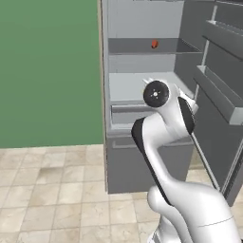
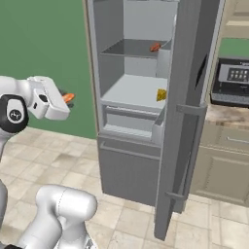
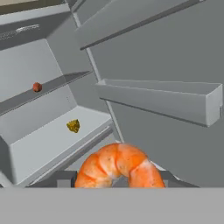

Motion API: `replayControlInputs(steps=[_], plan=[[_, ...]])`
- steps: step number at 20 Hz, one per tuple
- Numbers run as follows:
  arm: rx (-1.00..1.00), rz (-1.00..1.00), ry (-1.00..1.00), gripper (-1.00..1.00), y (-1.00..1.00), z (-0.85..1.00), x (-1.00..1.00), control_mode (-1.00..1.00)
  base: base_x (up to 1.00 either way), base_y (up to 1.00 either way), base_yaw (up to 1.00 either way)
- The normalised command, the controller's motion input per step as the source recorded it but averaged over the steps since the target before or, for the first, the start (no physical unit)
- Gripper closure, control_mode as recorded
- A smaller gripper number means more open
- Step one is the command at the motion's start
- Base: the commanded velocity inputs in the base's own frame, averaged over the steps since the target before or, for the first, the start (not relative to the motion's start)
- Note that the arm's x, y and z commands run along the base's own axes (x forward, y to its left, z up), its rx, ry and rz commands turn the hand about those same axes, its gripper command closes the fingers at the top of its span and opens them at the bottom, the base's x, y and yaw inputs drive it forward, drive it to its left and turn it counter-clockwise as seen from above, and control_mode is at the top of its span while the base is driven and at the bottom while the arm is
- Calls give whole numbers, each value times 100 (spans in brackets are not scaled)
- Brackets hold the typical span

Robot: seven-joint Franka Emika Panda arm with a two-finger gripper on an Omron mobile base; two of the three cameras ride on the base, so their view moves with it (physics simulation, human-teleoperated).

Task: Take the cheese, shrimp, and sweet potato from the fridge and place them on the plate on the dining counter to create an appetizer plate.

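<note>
My gripper [image 3: 118,178] is shut on the shrimp [image 3: 117,166], a curled orange-pink piece held in the air in front of the open fridge [image 3: 48,65]. From the right base view the shrimp [image 2: 68,97] pokes out of the gripper [image 2: 65,100], left of the fridge [image 2: 131,87]. The cheese [image 2: 161,95], a small yellow wedge [image 3: 73,126], lies on the lowest shelf. The sweet potato [image 1: 154,44], a reddish lump [image 2: 154,47], sits on the shelf above [image 3: 37,87]. The plate and the dining counter are out of view.
The fridge door [image 2: 189,97] stands open to the right, with shelf bins [image 3: 162,98] on its inner side [image 1: 218,90]. A dark appliance [image 2: 233,80] sits on a counter beyond the door. A green wall [image 1: 47,71] and tiled floor [image 1: 57,190] lie to the left.
</note>
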Motion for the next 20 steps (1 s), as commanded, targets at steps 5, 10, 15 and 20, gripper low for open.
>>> replayControlInputs(steps=[5,10,15,20], plan=[[0,0,0,100,0,0,0,100,-69,18,28],[0,0,0,100,0,0,0,100,-74,28,22],[0,0,0,100,0,0,0,100,-89,43,15],[0,0,0,100,0,0,0,100,-100,86,5]])
